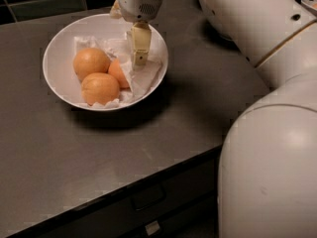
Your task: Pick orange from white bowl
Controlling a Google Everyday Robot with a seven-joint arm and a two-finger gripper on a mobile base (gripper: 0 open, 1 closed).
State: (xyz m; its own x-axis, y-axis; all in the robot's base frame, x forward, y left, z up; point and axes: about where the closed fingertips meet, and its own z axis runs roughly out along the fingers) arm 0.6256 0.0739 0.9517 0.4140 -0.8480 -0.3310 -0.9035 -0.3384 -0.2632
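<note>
The white bowl (59, 43) stands on the dark counter at the upper left, lined with crumpled white paper. It holds three oranges. Two paler, larger ones lie at the left (91, 62) and the front (100, 88). The smaller, deeper orange (119, 73) lies to their right, partly covered by a fold of paper. My gripper (130, 38) hangs over the right half of the bowl, open and empty. One tan finger (140, 46) points down just above and to the right of the orange, not touching it. The other finger shows only at the bowl's far rim.
My pale arm (267, 133) fills the right side of the view and hides the counter behind it. The dark counter (99, 152) runs to a front edge, with drawer fronts (148, 197) below it.
</note>
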